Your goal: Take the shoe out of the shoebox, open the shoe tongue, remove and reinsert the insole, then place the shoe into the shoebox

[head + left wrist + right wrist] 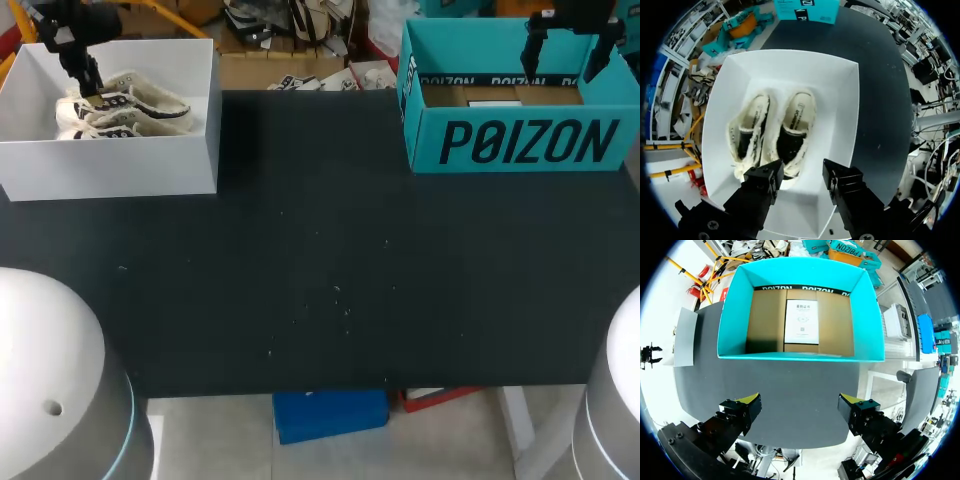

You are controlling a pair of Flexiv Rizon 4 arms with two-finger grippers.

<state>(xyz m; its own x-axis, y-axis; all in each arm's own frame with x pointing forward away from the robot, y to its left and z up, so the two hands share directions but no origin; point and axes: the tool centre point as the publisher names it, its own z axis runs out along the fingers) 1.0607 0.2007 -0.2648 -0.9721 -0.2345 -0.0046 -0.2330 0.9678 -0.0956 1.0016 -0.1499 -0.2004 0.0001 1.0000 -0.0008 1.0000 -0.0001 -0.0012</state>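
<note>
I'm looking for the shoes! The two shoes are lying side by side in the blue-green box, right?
Not quite. The two shoes do lie side by side, but in the white box, ahead of the open left gripper, as the left wrist view shows. The blue-green box holds only a sheet of paper.

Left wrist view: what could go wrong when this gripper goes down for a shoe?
1. The two shoes lie close side by side in the white box, so the open left gripper could pinch both or drag the second along.
2. The box looks light and might lift or slide with the shoe.
3. Later, the sheet in the teal box could get crumpled under the shoe.
</note>
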